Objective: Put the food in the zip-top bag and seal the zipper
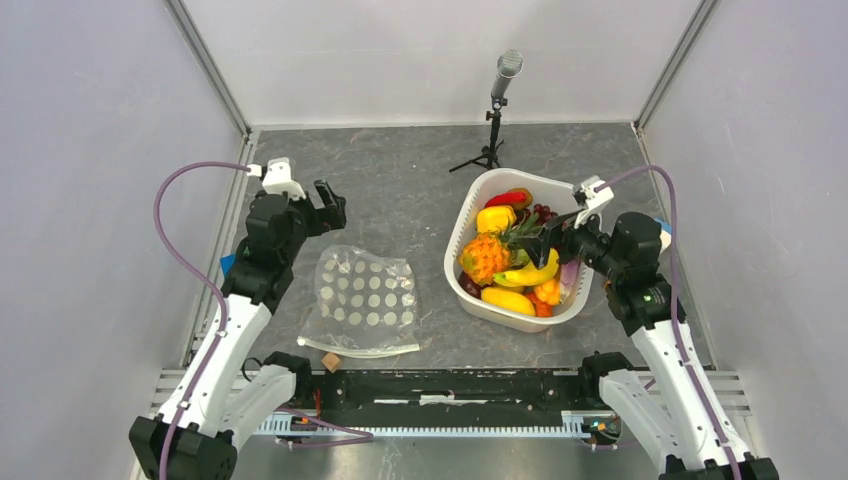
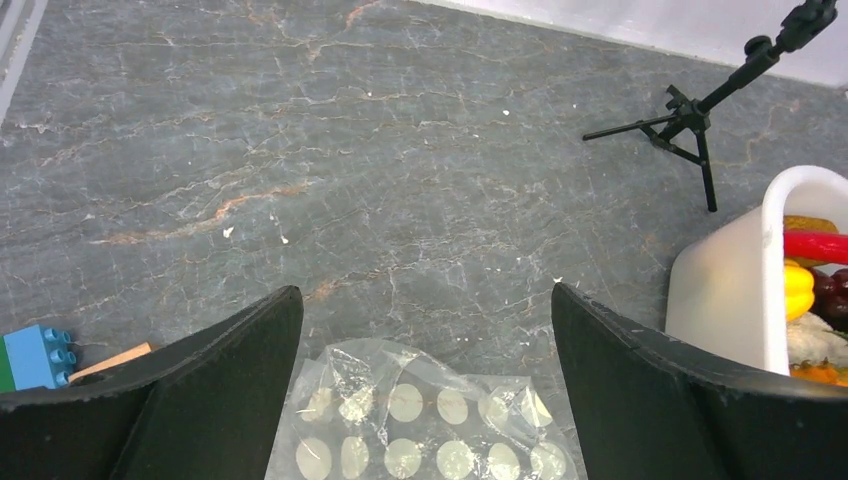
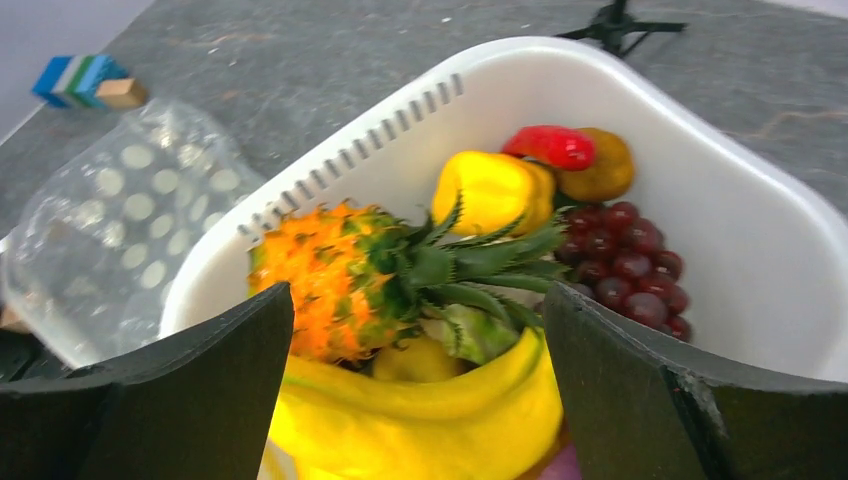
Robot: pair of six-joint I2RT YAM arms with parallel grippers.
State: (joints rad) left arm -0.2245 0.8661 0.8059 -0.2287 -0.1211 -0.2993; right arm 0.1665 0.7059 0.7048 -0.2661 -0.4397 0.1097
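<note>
Grey marbled tabletop (image 1: 400,180); plain pale walls (image 1: 430,50) around.

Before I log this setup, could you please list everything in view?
zip-top bag: one, clear, white dots, flat on table, left of basket
zipper: one, white strip, bag's near edge
basket: one, white, right side
food: several; pineapple, bananas, yellow pepper, dark grapes, red piece; in basket
microphone stand: one, black, far edge
blocks: blue and tan, left edge
tan cube: one, by zipper
left gripper: open, above bag's far end
right gripper: open, over basket

Left gripper (image 1: 328,212): jaws spread wide, holding nothing, wrist raised. Right gripper (image 1: 548,240): jaws spread wide, empty, angled downward.
</note>
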